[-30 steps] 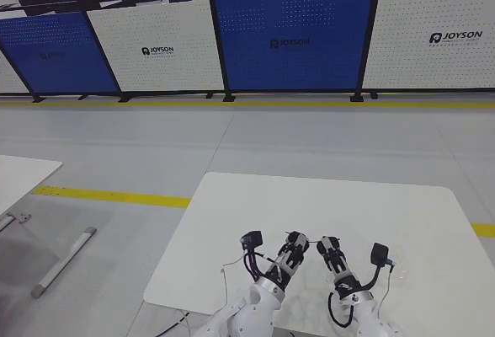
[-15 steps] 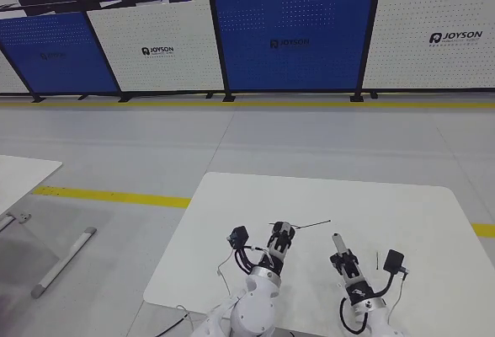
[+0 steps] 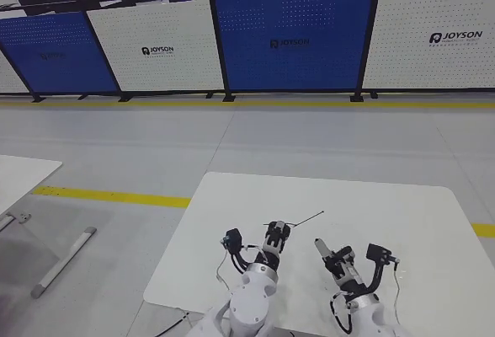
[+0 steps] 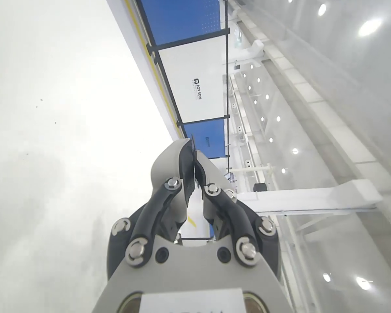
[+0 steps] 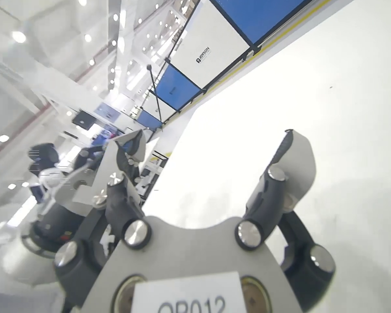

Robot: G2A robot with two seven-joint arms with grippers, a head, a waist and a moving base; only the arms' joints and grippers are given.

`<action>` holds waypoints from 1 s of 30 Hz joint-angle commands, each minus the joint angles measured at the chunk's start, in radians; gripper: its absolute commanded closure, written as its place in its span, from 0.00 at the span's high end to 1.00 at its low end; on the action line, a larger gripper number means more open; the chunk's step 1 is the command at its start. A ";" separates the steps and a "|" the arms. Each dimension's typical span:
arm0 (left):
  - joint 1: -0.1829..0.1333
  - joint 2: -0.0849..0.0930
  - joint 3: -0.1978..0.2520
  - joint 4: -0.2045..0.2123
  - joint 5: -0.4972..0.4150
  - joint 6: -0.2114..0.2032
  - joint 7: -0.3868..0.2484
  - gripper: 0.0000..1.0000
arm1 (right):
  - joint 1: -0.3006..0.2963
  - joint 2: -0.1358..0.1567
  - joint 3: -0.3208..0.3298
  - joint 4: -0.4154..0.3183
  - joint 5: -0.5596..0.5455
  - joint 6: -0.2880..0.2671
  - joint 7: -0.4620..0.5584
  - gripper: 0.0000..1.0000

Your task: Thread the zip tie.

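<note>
A thin black zip tie (image 3: 306, 219) sticks out over the white table (image 3: 382, 198), angled away from the left gripper (image 3: 276, 229). In the left wrist view that gripper (image 4: 193, 151) is shut, with the tie's black edge (image 4: 193, 140) pinched between its pads. My right gripper (image 3: 321, 245) sits a short way to the side of the tie, apart from it. Its fingers (image 5: 295, 148) stand wide open with nothing between them (image 5: 211, 146). In the right wrist view the zip tie (image 5: 155, 94) rises as a slim black line beyond the gripper.
The table's near edge lies just behind both arms. Bare floor with a yellow line (image 3: 113, 196) surrounds it, another white table (image 3: 12, 181) stands at the far left, and blue and white panels (image 3: 290, 42) line the back.
The two grippers were close together a second ago and have drawn apart. The zip tie stays in the left gripper, its free end now swung farther away. The right gripper has backed off and turned.
</note>
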 commanded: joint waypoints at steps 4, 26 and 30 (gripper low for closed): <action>-0.002 -0.001 -0.008 -0.004 -0.030 0.004 0.001 0.00 | 0.001 -0.001 0.000 0.001 -0.007 0.009 -0.005 1.00; 0.035 0.003 -0.012 -0.062 -0.096 0.021 -0.129 0.00 | 0.054 0.006 -0.042 0.064 -0.227 -0.015 0.061 1.00; 0.040 0.003 -0.006 -0.067 -0.080 0.008 -0.136 0.00 | 0.070 0.004 -0.053 0.078 -0.229 -0.007 0.069 1.00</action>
